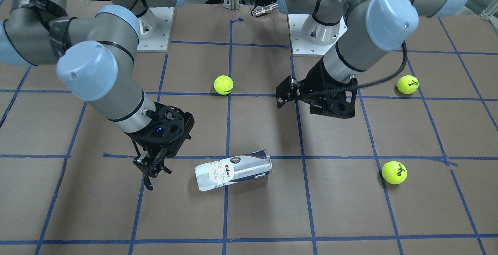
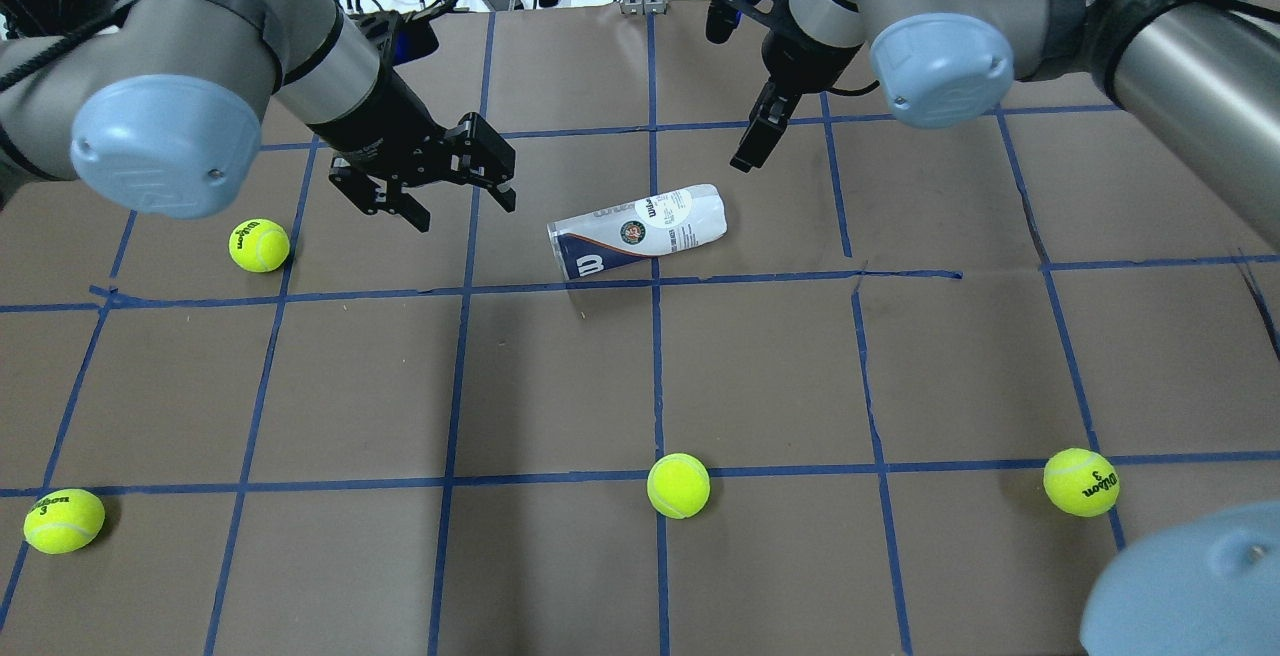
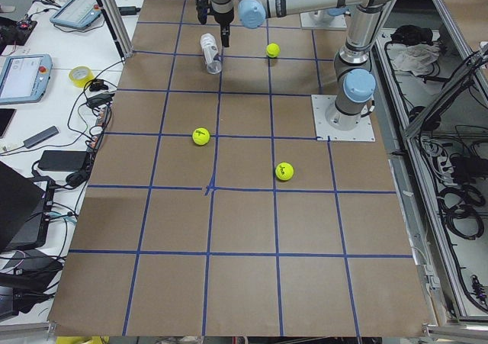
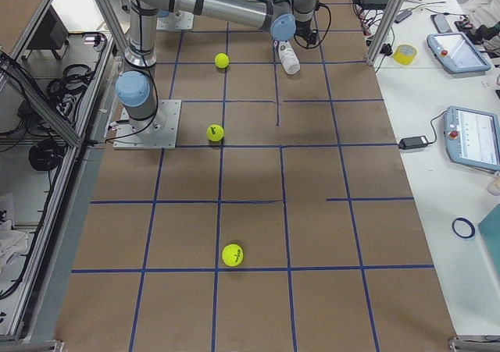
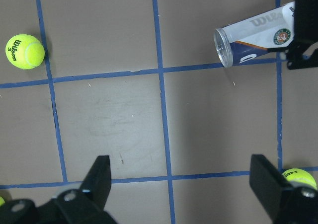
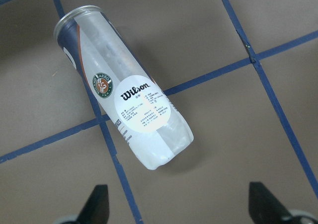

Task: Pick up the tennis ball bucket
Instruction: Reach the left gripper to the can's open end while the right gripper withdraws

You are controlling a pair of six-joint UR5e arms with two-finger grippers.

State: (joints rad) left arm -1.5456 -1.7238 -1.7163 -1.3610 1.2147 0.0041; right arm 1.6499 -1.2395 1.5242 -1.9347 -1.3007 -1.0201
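In the left wrist view the tennis ball bucket [image 5: 248,33] loses its far end behind the right pincer [image 2: 745,156] at the picture's right edge. One tennis ball [image 5: 299,176] is half covered by a finger [image 5: 271,184] of the left pincer [image 5: 181,179]. A second ball [image 5: 1,202] is clipped by the bottom-left corner.

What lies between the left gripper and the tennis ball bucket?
Nothing: only bare table with blue tape lines separates the left gripper from the tennis ball bucket, seen in the overhead exterior view.

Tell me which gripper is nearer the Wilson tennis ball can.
Right. The right gripper hangs open close beside the white-labelled end of the Wilson tennis ball can; the left gripper, also open, sits farther off past its metal-rimmed end.
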